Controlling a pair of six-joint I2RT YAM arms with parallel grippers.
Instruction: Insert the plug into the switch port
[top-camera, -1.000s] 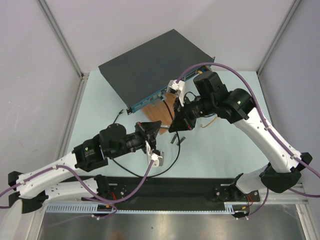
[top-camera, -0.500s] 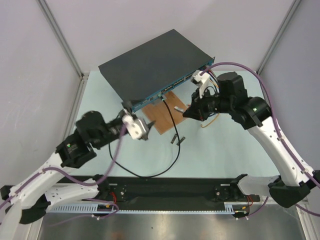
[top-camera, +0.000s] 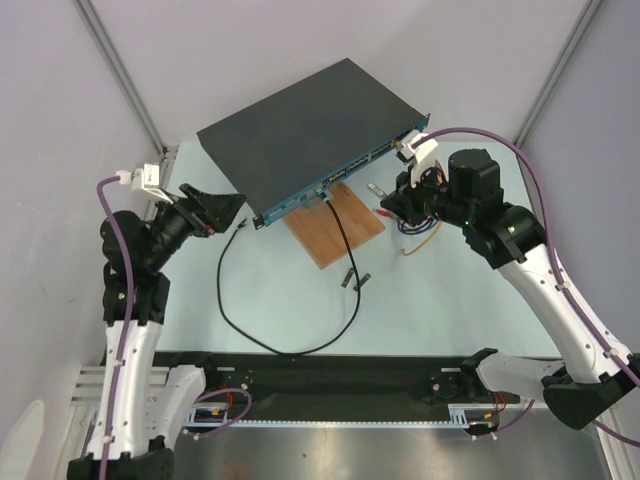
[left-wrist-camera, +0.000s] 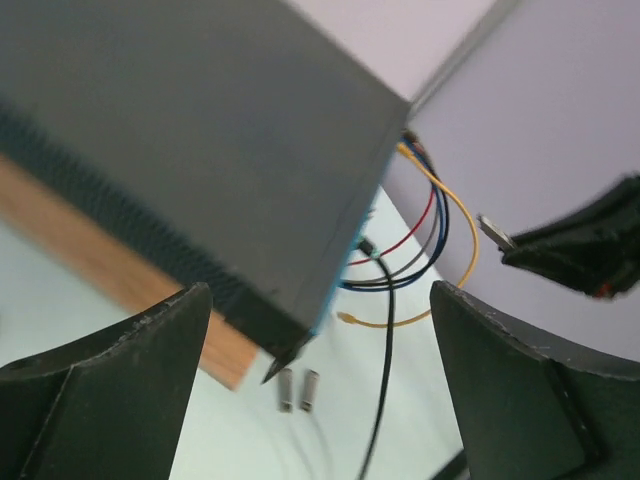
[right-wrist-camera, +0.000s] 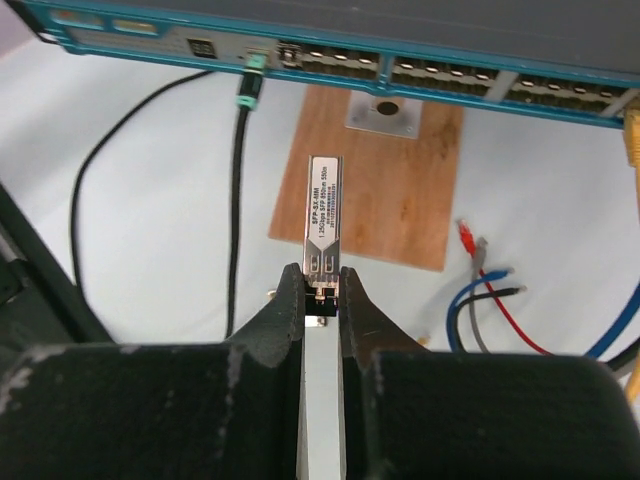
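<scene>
Right gripper (right-wrist-camera: 322, 298) pinched silver plug (right-wrist-camera: 322, 215), switch (right-wrist-camera: 430, 70) ports ahead of fingertips; left gripper (left-wrist-camera: 320, 310) spread wide, holding nothing.

Black cable (top-camera: 343, 240) in switch (top-camera: 310, 125) front port

You are looking down on a pale mint-green table (top-camera: 470, 310), boxed in on three sides by plain matte lavender-grey panels: a back wall (top-camera: 330, 30), a left wall (top-camera: 50, 120) and a right wall (top-camera: 600, 130). Slim aluminium posts (top-camera: 120, 75) stand in the two far corners where the panels meet. Along your near edge runs a black strip (top-camera: 360, 375), then a white slotted rail (top-camera: 330, 421), then a brushed metal sheet (top-camera: 350, 455). The light is soft and even, with only faint shadows on the table.
</scene>
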